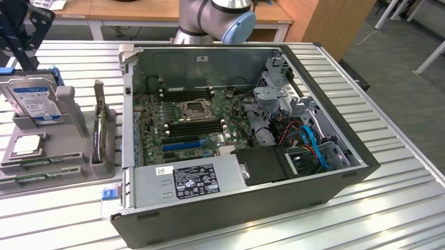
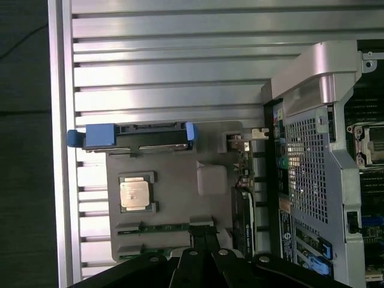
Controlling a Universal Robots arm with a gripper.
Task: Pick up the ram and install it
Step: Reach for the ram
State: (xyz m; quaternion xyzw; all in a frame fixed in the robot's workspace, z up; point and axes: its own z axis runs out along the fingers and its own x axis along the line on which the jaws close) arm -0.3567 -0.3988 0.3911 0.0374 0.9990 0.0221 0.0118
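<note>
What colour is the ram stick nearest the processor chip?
The ram is green, clearest in the wrist view.

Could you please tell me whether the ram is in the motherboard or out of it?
Out: the ram stands on edge in the grey holder, outside the computer case, on the exterior view's left of it.

You will find no text that can be read. The power supply (image 1: 149,190) at the near wall of the computer case (image 1: 230,219) carries a black label (image 1: 198,182) and a white sticker (image 1: 164,171), print illegible. The hard drive (image 1: 28,86), to the exterior view's left of the case, bears a blue-and-white label (image 1: 38,102), likewise illegible.
</note>
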